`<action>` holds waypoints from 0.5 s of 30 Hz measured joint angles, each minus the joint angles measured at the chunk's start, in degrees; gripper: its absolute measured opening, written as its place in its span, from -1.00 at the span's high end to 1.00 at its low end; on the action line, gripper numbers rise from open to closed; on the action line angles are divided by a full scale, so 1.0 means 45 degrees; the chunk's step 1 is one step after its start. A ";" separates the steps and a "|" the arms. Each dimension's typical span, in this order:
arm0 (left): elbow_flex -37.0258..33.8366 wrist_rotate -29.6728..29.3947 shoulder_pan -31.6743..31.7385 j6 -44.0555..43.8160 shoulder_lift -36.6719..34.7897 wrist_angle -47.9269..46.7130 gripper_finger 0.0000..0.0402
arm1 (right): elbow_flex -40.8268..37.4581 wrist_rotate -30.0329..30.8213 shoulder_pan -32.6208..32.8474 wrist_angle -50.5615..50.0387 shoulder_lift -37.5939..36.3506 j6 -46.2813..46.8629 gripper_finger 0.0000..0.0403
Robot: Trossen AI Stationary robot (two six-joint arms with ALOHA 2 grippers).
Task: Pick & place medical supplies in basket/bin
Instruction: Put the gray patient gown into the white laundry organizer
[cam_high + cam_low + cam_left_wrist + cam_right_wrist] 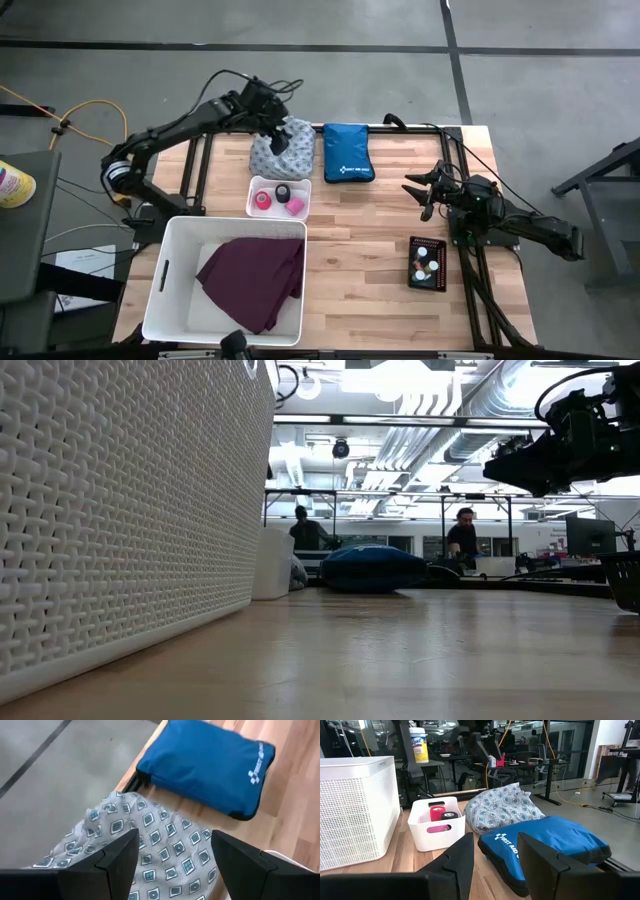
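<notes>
Above the grey-white patterned cloth (pixel 150 855), the left end effector (pixel 172 855) hovers open and empty; a shallow pinch could snag only a loose fold.

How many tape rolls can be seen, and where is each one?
3, all in the small white tub beside the large white basket: a red roll, a black roll and a pink roll. Others could be hidden beneath them.

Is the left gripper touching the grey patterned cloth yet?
Cannot tell. The left wrist view shows the left gripper with open jaws straddling the grey patterned cloth, but not whether they meet it; the high view has the gripper covering the cloth, hiding any gap.
</notes>
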 joint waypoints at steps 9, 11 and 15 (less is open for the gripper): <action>0.0286 -0.0712 -0.0503 -0.2311 0.0523 0.0044 -0.20 | 0.0001 0.0000 0.0001 0.0000 0.0000 0.0000 0.31; 0.0357 -0.1222 -0.0599 -0.3406 0.0548 0.0001 -0.20 | 0.0001 0.0000 0.0001 0.0002 0.0000 0.0000 0.31; 0.0628 -0.1562 -0.0678 -0.5332 0.0557 -0.0275 -0.20 | 0.0003 0.0000 0.0001 0.0005 0.0000 0.0000 0.31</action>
